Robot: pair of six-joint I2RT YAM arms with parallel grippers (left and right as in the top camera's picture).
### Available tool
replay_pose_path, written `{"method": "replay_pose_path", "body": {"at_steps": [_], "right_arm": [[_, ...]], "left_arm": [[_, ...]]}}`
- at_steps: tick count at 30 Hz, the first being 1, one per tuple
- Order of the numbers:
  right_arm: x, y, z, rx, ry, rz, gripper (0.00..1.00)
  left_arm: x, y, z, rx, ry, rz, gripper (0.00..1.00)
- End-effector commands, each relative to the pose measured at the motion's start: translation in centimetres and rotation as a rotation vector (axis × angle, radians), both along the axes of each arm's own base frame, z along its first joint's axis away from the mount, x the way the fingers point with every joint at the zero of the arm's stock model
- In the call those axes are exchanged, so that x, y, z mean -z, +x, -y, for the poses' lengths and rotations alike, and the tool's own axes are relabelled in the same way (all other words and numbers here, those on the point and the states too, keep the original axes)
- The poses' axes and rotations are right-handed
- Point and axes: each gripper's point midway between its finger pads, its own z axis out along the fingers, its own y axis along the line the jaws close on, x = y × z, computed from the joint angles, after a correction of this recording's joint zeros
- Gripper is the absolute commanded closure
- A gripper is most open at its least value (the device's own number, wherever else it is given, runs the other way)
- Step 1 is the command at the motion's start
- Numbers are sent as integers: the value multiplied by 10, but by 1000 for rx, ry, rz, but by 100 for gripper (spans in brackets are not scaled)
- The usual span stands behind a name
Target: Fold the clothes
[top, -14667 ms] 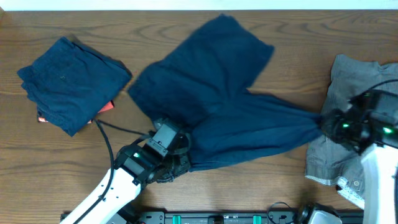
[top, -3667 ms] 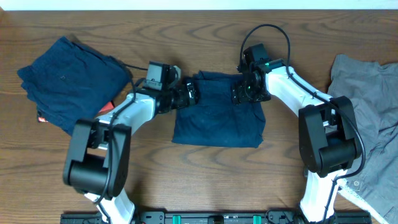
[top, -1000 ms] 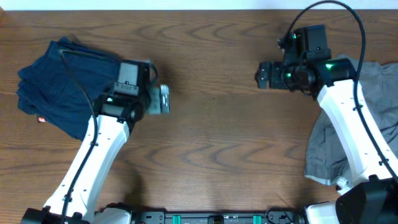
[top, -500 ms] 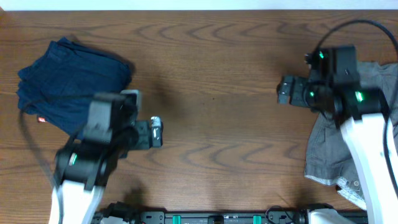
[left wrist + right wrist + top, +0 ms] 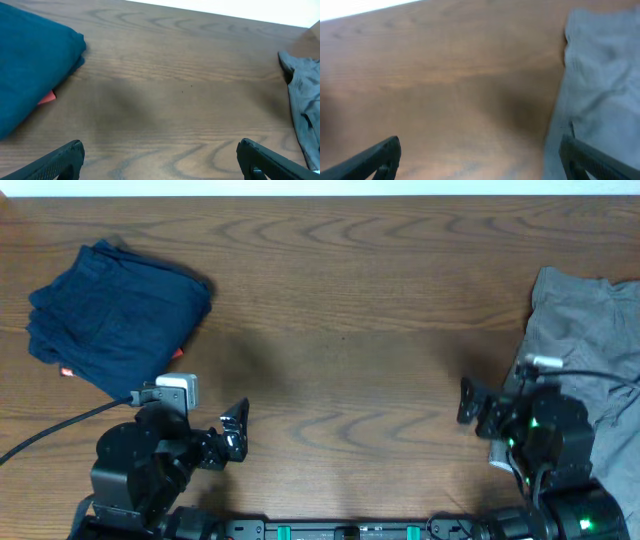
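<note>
text: none legible | labels: none readable | signs: none

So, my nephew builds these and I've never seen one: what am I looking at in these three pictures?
Two robot arms sit at a wooden table. The overhead picture looks down from above. The other two come from small cameras on each wrist, so the dark tips at their bottom corners are that arm's own fingers. A folded navy stack lies at the far left, a rumpled grey garment at the right. The left claw and right claw are both open and hold nothing.
</note>
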Motion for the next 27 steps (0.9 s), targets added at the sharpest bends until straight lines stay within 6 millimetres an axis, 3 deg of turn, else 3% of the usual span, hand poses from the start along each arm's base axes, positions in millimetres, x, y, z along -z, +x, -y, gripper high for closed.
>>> {"method": "replay_pose_path", "body": {"at_steps": [1, 8, 13, 22, 27], "right_arm": [[16, -14, 5, 17, -15, -61, 1], [53, -51, 12, 17, -61, -275, 1], [63, -65, 15, 16, -76, -344, 1], [58, -68, 22, 56, -62, -310, 1], [31, -52, 30, 58, -88, -112, 1]], "left_arm": [[2, 0, 0, 6, 9, 3, 2], [6, -2, -1, 6, 13, -16, 2], [6, -3, -1, 5, 13, -18, 2], [6, -3, -1, 6, 13, -18, 2], [6, -3, -1, 6, 13, -18, 2]]}}
